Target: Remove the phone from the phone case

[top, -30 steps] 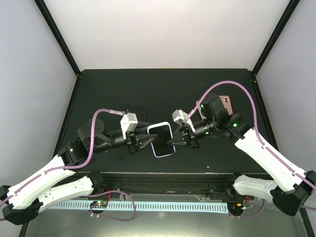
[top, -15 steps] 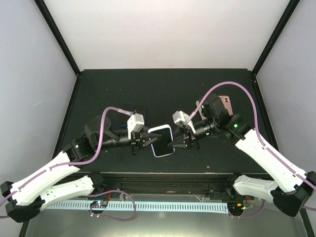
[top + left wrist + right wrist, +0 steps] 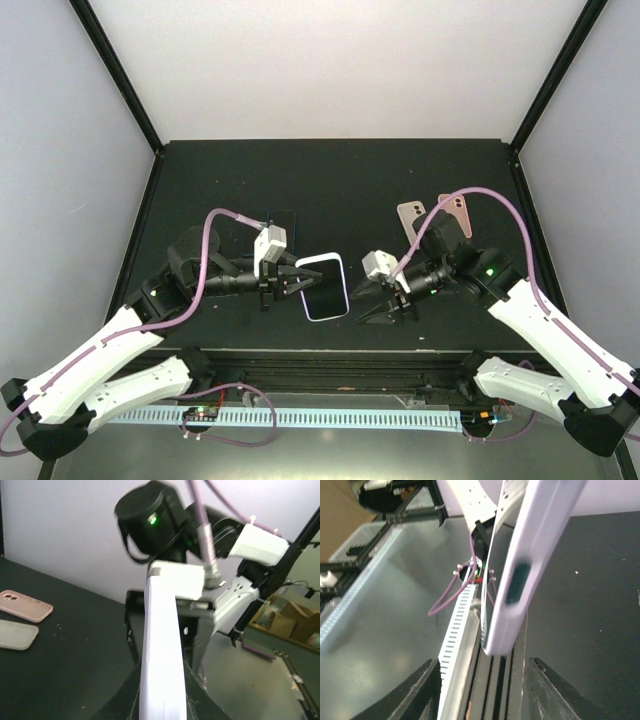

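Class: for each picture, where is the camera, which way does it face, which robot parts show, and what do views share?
Top: above and behind, looking down on the table; left arm and right arm, left claw holding the phone, right claw open.
Left wrist: on the left arm, facing the right arm past the phone; own fingers below.
Right wrist: on the right arm, facing the phone; own fingers apart.
Shared: phone in all; spare cases in top and left wrist.

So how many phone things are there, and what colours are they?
Lilac-white cased phone, gripped by the left end effector: 1
Pink case: 1
Grey-beige case: 1
Dark phone-shaped thing, too dim to tell whether it is a phone or a case: 1
Total: 4
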Controlling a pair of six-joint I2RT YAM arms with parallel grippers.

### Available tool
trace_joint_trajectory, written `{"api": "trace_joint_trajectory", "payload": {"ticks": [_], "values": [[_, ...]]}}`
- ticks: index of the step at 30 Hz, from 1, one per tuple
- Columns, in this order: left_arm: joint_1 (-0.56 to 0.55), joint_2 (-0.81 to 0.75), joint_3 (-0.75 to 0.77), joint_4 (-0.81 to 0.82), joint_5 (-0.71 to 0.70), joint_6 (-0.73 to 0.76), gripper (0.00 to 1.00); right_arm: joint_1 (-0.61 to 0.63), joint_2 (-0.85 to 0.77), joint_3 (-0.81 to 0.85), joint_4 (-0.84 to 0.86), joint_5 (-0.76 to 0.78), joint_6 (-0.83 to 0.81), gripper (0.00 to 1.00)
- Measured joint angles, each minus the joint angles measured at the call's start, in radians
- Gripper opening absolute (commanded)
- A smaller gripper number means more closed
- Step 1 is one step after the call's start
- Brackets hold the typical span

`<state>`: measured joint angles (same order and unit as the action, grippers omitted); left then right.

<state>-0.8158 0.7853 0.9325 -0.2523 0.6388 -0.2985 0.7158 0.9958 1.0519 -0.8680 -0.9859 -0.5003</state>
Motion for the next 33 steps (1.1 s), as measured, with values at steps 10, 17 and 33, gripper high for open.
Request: {"api": "trace_joint_trajectory", "payload": {"ticks": [10,17,33], "values": [[0.016,0.001,-0.009,0.138,0.075,-0.126,0.02,0.0,0.024,-0.018,-0.057,-0.044,-0.098,0.37],[0.016,0.001,-0.031,0.158,0.087,-0.153,0.02,0.0,0.032,0.005,-0.081,-0.098,-0.101,0.37],[0.03,0.002,-0.044,0.199,0.157,-0.185,0.02,0.001,0.06,0.052,-0.091,-0.121,-0.089,0.2]]}}
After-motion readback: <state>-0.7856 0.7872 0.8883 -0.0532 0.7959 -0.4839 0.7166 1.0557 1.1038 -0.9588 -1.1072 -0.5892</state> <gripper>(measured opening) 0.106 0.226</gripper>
